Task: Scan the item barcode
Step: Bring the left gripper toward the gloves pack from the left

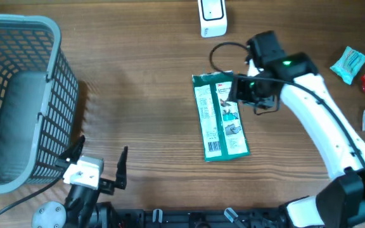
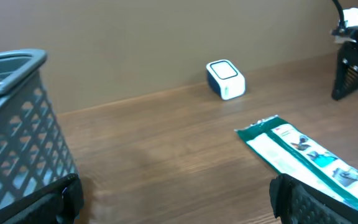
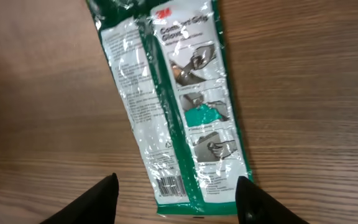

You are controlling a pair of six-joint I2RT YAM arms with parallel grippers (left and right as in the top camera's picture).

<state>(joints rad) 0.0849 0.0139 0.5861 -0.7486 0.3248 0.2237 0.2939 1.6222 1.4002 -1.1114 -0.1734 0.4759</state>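
The green-and-white 3M glove packet [image 1: 220,117] lies flat on the wooden table [image 1: 144,95], barcode up, below the white scanner [image 1: 212,16], the right gripper [image 3: 178,182] spread apart over it, the left gripper [image 1: 100,152] wide open beside the grey basket [image 1: 56,38].

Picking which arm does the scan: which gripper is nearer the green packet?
Right. The right gripper is at the packet's far right corner. The left gripper sits beside the basket, well clear of the packet.
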